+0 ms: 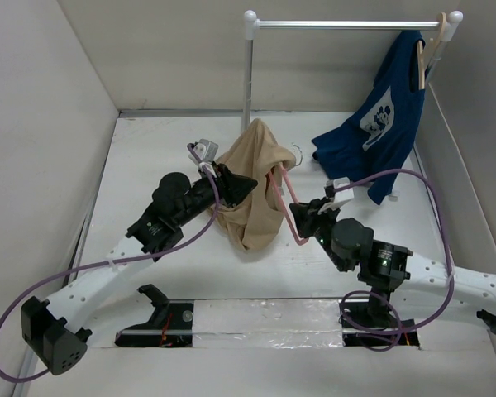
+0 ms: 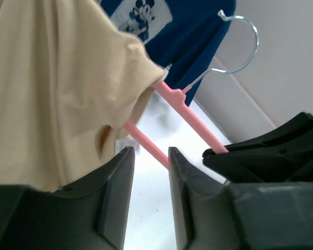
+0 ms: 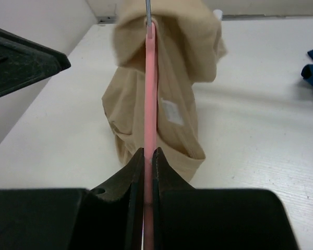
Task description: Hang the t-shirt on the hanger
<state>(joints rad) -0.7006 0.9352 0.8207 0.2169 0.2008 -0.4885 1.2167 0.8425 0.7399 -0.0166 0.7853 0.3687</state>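
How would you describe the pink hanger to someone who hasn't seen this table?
Find the white rail's post at the back. Before it stands a beige shirt, with the hanger partly inside, pinched by the right gripper. It is thin and pink; the other hanger, on the rail, is wooden.

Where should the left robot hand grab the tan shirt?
Probably the loose edge of the t-shirt where the pink hanger pokes out, approached from the left arm's own side. That rim hangs free and thin right by the open left tool, while the right tool clamps the hanger.
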